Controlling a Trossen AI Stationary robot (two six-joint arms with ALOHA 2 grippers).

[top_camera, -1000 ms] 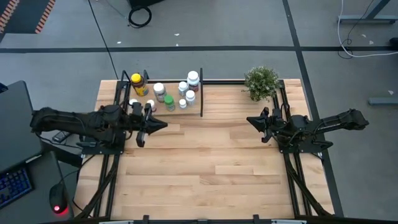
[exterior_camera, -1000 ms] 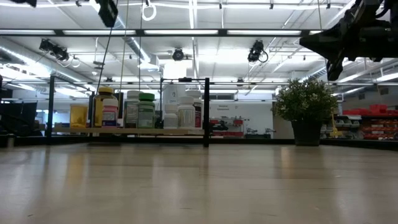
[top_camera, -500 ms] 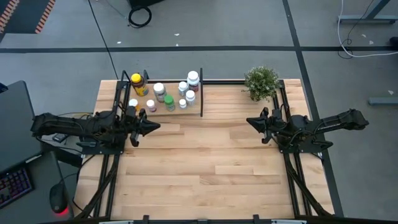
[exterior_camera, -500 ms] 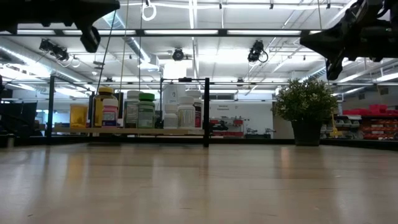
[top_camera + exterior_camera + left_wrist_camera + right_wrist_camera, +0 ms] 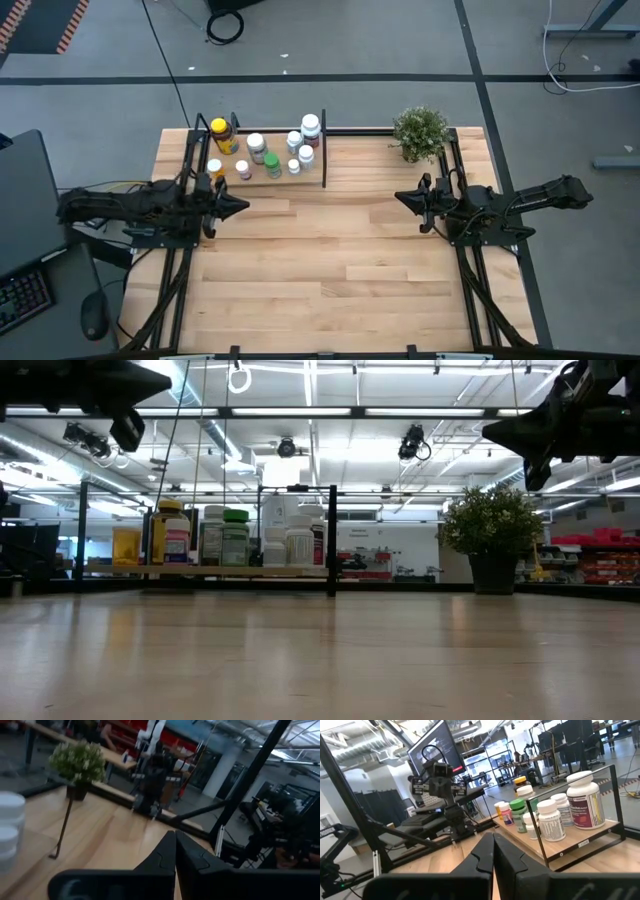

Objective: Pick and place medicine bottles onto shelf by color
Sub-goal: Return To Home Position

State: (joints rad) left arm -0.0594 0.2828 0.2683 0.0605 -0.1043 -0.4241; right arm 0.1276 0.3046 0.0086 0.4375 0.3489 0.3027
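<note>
Small plastic medicine bottles (image 5: 257, 147) stood on the pale wooden shelf (image 5: 312, 176), just beyond the closed, empty jaws of the dark left arm (image 5: 130, 203); the right arm (image 5: 530, 200), jaws also pressed together, hung farther off.

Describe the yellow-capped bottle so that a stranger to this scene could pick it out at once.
Find the low shelf along the table's far edge, beside the potted plant. At the shelf's end farthest from the plant, in the back row, stands the yellow-capped bottle. It alone has a yellow cap and amber body; its neighbours wear white or green caps.
</note>
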